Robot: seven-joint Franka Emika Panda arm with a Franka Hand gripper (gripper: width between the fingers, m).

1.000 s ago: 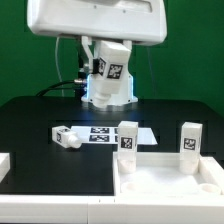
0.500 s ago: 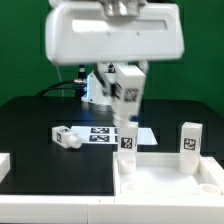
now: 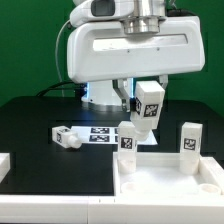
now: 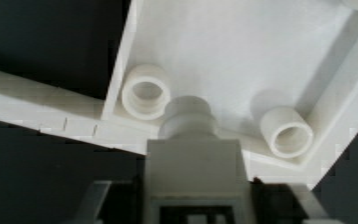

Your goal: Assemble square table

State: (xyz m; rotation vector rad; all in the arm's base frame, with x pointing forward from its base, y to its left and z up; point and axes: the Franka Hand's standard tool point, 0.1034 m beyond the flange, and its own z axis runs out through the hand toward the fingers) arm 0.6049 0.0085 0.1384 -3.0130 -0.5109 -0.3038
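My gripper [image 3: 147, 97] is shut on a white block leg [image 3: 149, 112] with a tag and holds it in the air over the tabletop's near side. The white square tabletop [image 3: 165, 182] lies at the front on the exterior view's right. Two legs stand upright on it, one at the far left corner [image 3: 128, 139] and one at the far right corner [image 3: 190, 141]. Another leg [image 3: 66, 136] lies loose on the black table. In the wrist view the held leg [image 4: 194, 150] points between two round sockets [image 4: 146, 95] [image 4: 291, 138] of the tabletop [image 4: 247, 40].
The marker board [image 3: 104, 133] lies flat behind the tabletop. A white part [image 3: 4, 165] shows at the exterior view's left edge. The arm's white base [image 3: 105, 92] stands at the back.
The arm has swung toward the exterior view's right and come lower, carrying the leg to above the tabletop's near side.
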